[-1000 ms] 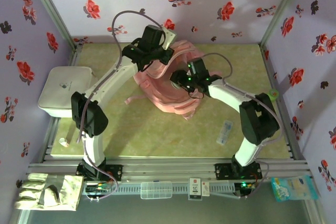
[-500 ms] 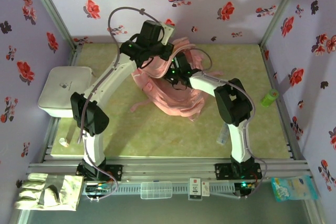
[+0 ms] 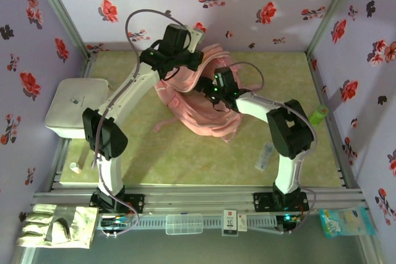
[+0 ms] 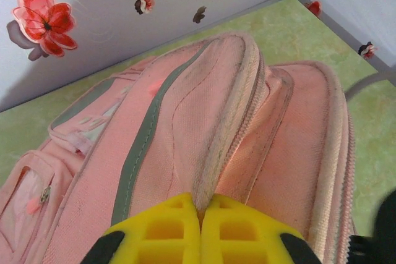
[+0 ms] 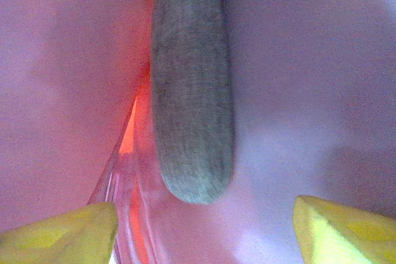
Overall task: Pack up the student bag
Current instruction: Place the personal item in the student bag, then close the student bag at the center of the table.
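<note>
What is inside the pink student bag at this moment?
The right wrist view shows a grey oblong item between pink walls of the student bag. Deeper contents are covered by fabric.

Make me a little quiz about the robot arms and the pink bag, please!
1. True or false: the left gripper is pinching a fold of the pink bag.
2. Pick one: where does the white box sit? A) at the left edge of the table; B) on top of the bag; C) at the right edge of the table.
3. Fill the gap: the right gripper has its jaws ____ (open or shut).

Key: 1 true; 2 A; 3 open.
</note>
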Robot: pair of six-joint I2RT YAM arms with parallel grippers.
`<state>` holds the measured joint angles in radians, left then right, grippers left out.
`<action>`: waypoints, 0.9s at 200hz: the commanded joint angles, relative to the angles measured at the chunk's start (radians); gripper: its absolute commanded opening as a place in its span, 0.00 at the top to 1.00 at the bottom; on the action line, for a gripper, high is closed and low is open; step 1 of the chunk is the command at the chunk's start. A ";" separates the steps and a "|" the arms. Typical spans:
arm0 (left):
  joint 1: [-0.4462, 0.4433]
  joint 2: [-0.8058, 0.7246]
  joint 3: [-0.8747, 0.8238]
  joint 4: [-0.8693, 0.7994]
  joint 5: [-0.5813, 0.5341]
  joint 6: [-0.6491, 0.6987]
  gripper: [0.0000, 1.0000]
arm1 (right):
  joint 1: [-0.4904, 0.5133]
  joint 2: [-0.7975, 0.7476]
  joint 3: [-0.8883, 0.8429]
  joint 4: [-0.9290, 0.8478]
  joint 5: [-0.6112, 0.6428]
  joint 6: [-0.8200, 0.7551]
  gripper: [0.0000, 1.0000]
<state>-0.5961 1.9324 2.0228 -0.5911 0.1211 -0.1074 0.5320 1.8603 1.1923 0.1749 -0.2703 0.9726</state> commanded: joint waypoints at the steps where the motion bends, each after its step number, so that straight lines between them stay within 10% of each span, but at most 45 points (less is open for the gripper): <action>1: 0.017 -0.057 -0.015 0.171 0.025 -0.031 1.00 | -0.016 -0.130 -0.087 0.040 0.053 0.051 0.27; 93: -0.045 0.069 -0.070 0.239 0.124 -0.131 1.00 | -0.096 -0.554 -0.294 -0.439 0.473 0.171 0.25; 131: -0.072 0.096 -0.064 0.214 0.130 -0.136 0.44 | -0.113 -0.634 -0.285 -0.475 0.517 0.104 0.23; 180: -0.002 -0.054 -0.282 0.310 0.125 -0.215 0.12 | -0.108 -0.603 -0.221 -0.464 0.376 -0.015 0.22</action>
<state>-0.6540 1.9923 1.8450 -0.3664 0.2478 -0.2604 0.4232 1.2366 0.9127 -0.2821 0.1715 1.0412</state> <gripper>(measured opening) 0.838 0.775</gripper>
